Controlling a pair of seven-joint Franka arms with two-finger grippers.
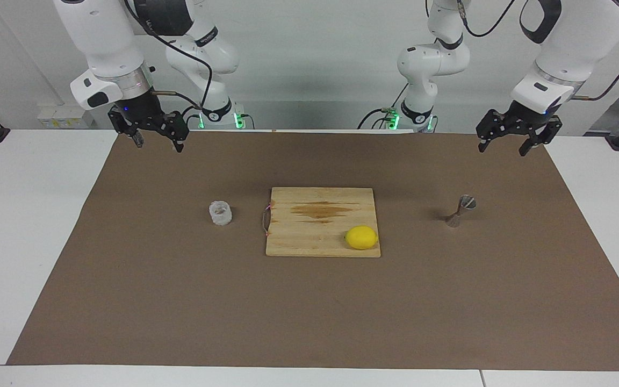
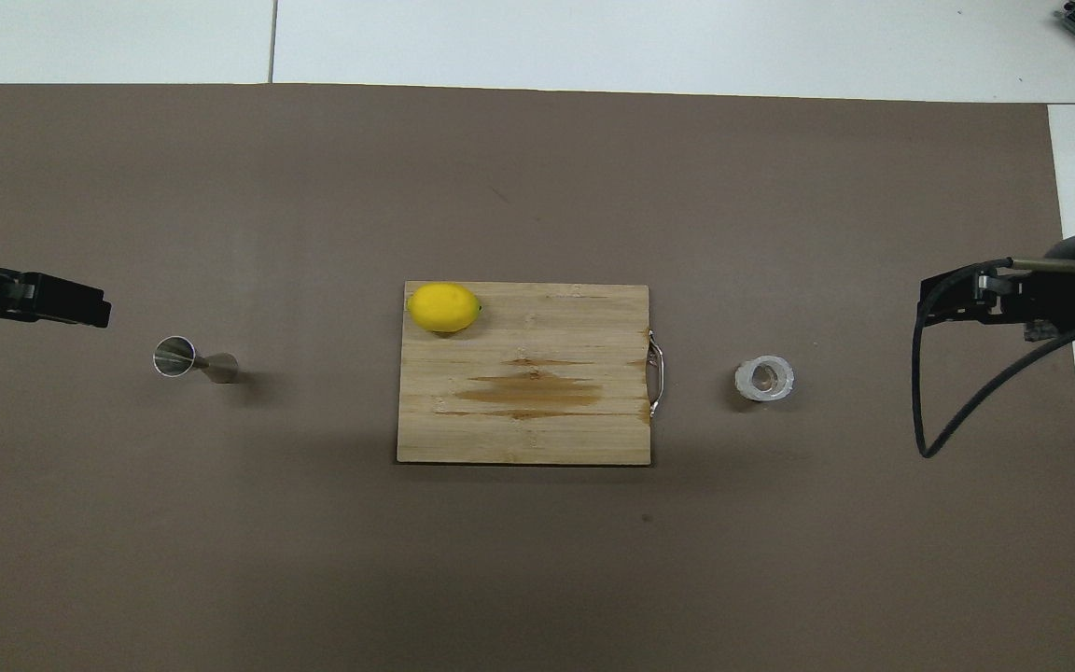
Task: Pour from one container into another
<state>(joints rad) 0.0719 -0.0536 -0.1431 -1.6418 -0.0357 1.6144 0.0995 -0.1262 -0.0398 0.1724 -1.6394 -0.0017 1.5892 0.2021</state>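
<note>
The small clear glass cup (image 1: 220, 213) (image 2: 764, 379) with knobbly sides stands upright on the brown mat, beside the cutting board toward the right arm's end. The silvery hourglass jigger (image 1: 460, 210) (image 2: 194, 360) stands on the mat toward the left arm's end. My right gripper (image 1: 159, 144) (image 2: 929, 303) hangs open and empty, high over the mat at its own end, well clear of the cup. Over the mat at the jigger's end, my left gripper (image 1: 503, 149) (image 2: 94, 310) is likewise open, empty and touching nothing.
A wooden cutting board (image 1: 309, 236) (image 2: 547, 429) with a dark stain lies mid-mat between the two containers. A yellow lemon (image 1: 361, 237) (image 2: 444, 307) rests on its corner farther from the robots, toward the jigger. The brown mat (image 1: 309, 312) covers most of the white table.
</note>
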